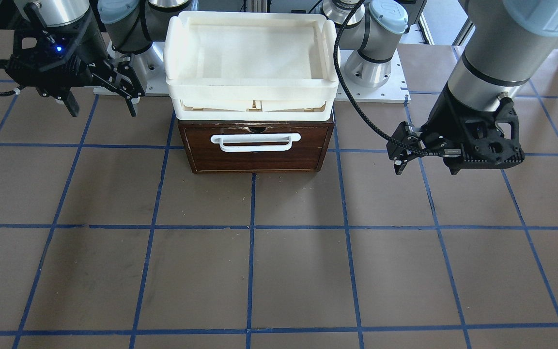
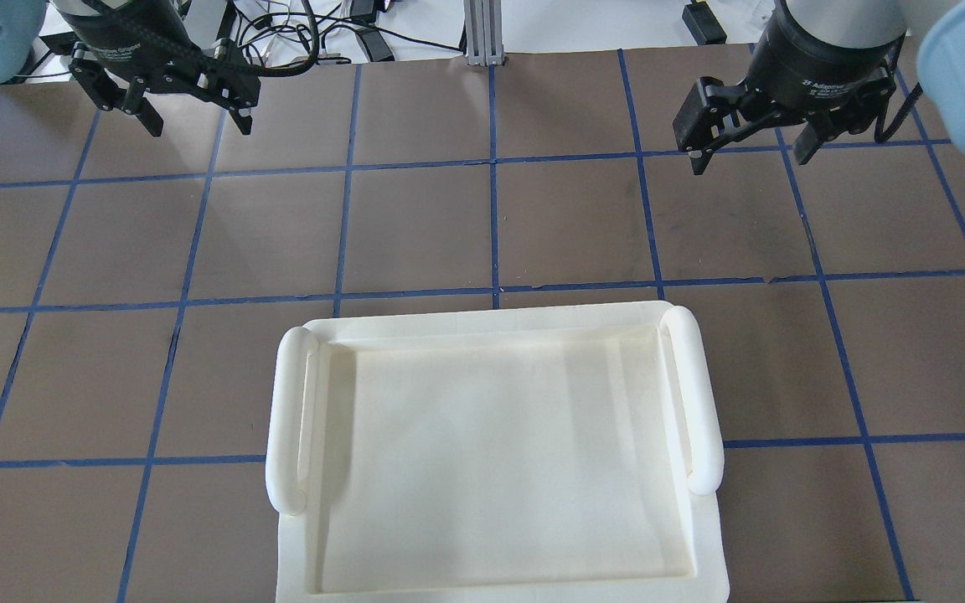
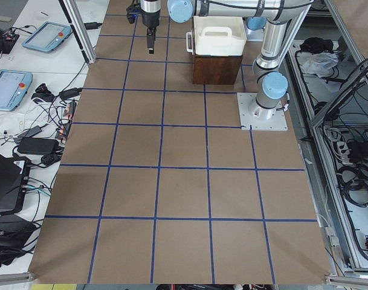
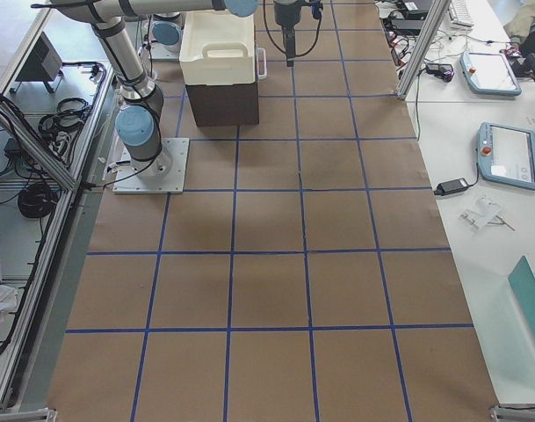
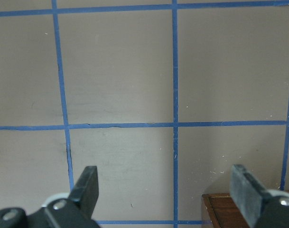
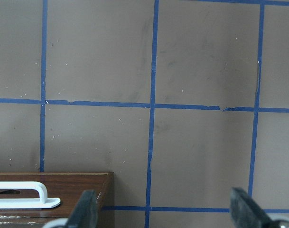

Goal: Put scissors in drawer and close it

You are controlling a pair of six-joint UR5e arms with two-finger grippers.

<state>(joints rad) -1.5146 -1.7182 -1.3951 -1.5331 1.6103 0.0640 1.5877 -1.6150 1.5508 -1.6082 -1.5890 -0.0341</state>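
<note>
**Left gripper (image 5: 165, 187) and right gripper (image 6: 165, 208) wide and empty; drawer (image 1: 255, 160) shut**

Fingertips fill the lower edge of each wrist view. In both, the two fingers stand far apart with only bare table (image 1: 259, 271) between them, so neither gripper holds anything. A brown corner of the drawer shows at lower right in the left wrist view. Its top edge and white handle (image 1: 255, 141) show at lower left in the right wrist view.

In the front-facing view the grippers hang above the table on either side of the drawer, well apart from it. The drawer sits at upper centre, its front flush with the cabinet, and a cream tray (image 1: 252, 92) is stacked on top.

The scissors appear in no view. They are not on the table, not in the tray and not in either gripper. Whether they lie inside the shut drawer cannot be told, though with the front closed the task looks at or near its end.

Handling, as a judgement: small scissors would be light, stiff and thin. They would lie flat and be awkward to pinch, so the best hold is across the handle loops or the pivot, not the smooth blades. The drawer is rigid wood. Its bar handle is the natural hold for pulling, and a flat push on the front would close it.
</note>
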